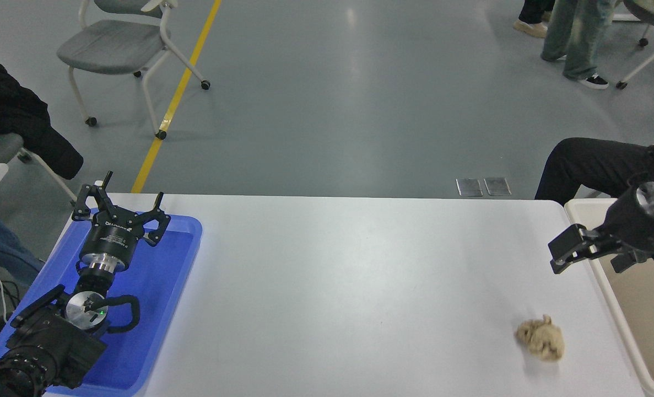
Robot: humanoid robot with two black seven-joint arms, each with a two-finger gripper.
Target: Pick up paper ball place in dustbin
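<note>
The paper ball (540, 339), a crumpled tan wad, lies on the white table near its front right corner. The cream dustbin (624, 336) stands at the right edge, just right of the ball, and is only partly in view. My right gripper (588, 258) comes in from the right edge, open and empty. It hangs over the bin's near rim, above and to the right of the ball and well apart from it. My left gripper (120, 208) is parked open over the blue tray (161, 275) at the lower left.
A person's black trouser leg (585, 165) shows at the table's far right corner, just behind the bin. A grey chair (117, 44) stands on the floor beyond the table at the top left. More legs stand at the top right.
</note>
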